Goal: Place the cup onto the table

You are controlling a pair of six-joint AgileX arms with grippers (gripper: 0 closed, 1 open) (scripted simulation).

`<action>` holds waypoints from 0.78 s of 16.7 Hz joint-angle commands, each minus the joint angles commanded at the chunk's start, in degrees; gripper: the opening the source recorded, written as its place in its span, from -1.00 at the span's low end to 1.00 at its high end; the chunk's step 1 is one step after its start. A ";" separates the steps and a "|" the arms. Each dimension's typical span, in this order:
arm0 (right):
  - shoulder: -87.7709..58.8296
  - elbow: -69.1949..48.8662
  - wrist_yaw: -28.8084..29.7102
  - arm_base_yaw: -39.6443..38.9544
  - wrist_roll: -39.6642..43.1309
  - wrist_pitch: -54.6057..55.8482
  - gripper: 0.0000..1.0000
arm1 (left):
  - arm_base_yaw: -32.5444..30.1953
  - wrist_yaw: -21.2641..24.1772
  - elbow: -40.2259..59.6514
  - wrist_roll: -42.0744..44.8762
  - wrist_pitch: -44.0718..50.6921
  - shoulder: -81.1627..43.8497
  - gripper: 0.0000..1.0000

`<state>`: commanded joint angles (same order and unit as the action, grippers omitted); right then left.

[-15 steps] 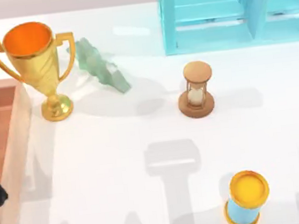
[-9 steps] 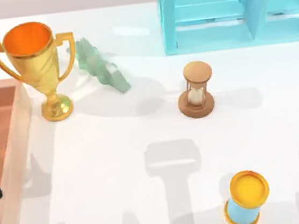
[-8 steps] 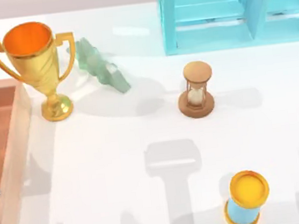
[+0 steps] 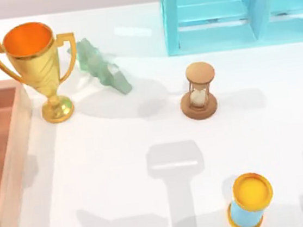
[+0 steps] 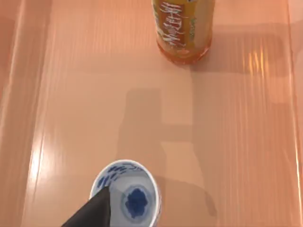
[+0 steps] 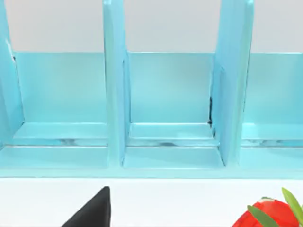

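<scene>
Since the earlier frames, your left arm's dark shape has left the top view's left edge over the tray. In the left wrist view one dark finger reaches to the cup's rim; you cannot tell whether the left gripper is closed on it. The cup stands upright on the tray floor, well apart from the orange bottle at its far end, so it is not yet on the table. Watch the tray's raised rim: carry the cup too low and it may catch and tip. Your right arm idles facing the blue shelf.
</scene>
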<state>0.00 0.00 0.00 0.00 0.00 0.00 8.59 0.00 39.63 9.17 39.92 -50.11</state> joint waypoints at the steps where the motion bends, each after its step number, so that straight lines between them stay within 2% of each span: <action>1: 0.00 0.00 0.00 0.00 0.00 0.00 1.00 | 0.87 0.00 3.85 0.92 4.09 -5.09 1.00; 7: 0.00 0.00 0.00 0.00 0.00 0.00 1.00 | 5.31 -0.05 24.34 5.64 24.43 -30.32 1.00; 10: 0.00 0.00 0.00 0.00 0.00 0.00 1.00 | 6.66 -0.07 30.82 7.06 30.32 -37.57 1.00; 13: 0.00 0.00 0.00 0.00 0.00 0.00 1.00 | 7.14 -0.07 33.13 7.56 32.39 -40.20 1.00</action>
<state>0.00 0.00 0.00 0.00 0.00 0.00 15.73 -0.07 72.76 16.73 72.31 -90.31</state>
